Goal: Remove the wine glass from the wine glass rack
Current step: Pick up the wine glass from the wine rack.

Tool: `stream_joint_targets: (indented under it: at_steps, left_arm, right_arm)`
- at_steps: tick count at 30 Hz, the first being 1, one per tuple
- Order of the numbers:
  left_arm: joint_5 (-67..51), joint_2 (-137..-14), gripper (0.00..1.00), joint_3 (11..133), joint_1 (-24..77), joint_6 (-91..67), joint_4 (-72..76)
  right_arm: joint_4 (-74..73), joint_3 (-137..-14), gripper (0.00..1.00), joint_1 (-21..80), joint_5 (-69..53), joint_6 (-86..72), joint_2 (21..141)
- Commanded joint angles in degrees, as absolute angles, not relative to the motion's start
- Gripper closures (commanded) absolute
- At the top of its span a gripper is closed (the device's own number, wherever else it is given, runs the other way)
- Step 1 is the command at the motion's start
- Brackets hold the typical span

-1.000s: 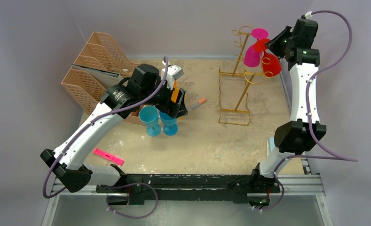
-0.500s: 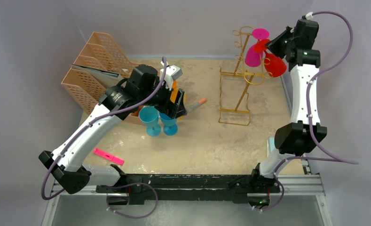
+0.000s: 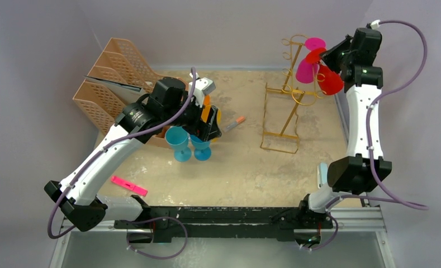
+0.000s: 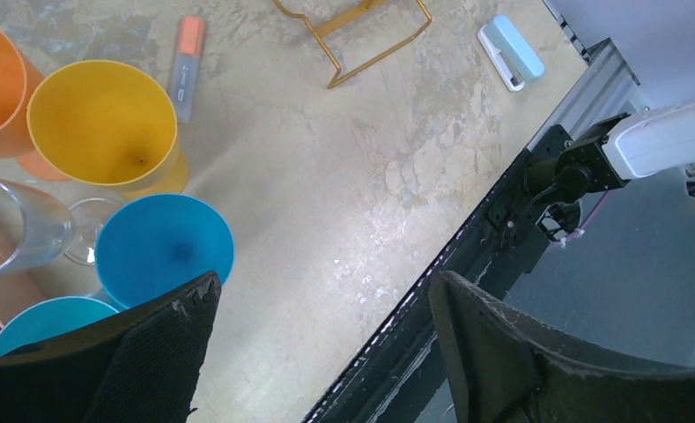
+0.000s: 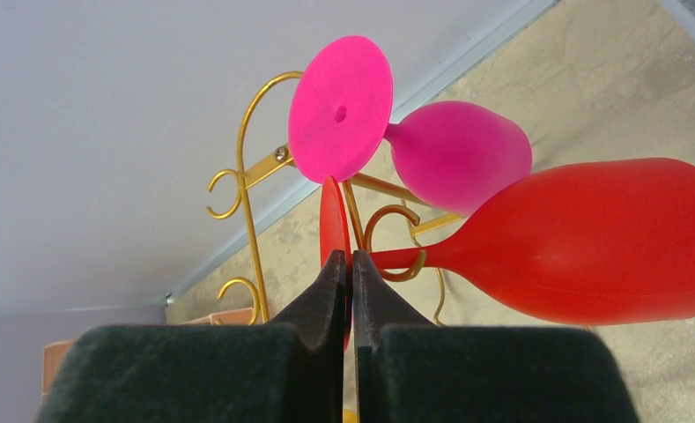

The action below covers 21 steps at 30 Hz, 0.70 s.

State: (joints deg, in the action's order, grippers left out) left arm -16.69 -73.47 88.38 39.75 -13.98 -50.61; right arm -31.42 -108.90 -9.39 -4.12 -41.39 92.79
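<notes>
Right pincer (image 5: pixel 350 264) has just clamped shut on the foot of the red glass (image 5: pixel 590 247); a second ago it was a bit apart. So the grab looks done, but the stem's still in the rack (image 5: pixel 247 203) hook, high at the surface's (image 3: pixel 246 167) far right. Right arm's stretched up tall. Left pincer (image 4: pixel 323 286) is wide open.

We're seeing a red wine glass (image 5: pixel 590 242), a magenta wine glass (image 5: pixel 458 154), a gold wire rack (image 5: pixel 264 166), a mottled sandy counter (image 3: pixel 246 167).

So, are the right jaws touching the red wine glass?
Touching. The right wrist view shows the right jaws shut on the red wine glass at its foot's edge.
</notes>
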Motion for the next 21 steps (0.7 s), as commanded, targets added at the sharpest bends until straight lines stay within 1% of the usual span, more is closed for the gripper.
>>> stream_joint_targets:
  at_steps: [1,13,21]
  left_arm:
    - [-16.66,-72.51,0.13,89.96,39.32,-13.88,-50.1]
    - [-16.79,-72.37,0.13,91.12,39.31,-13.4,-51.07]
    - [-17.34,-72.66,0.13,91.63,39.29,-12.79,-52.08]
  right_arm:
    - [-27.1,-107.41,1.0,-9.58,-0.18,-42.01,89.44]
    - [-22.13,-101.39,1.0,-9.55,3.86,-42.57,87.28]
    - [-21.37,-100.82,1.0,-9.63,4.4,-42.98,86.04]
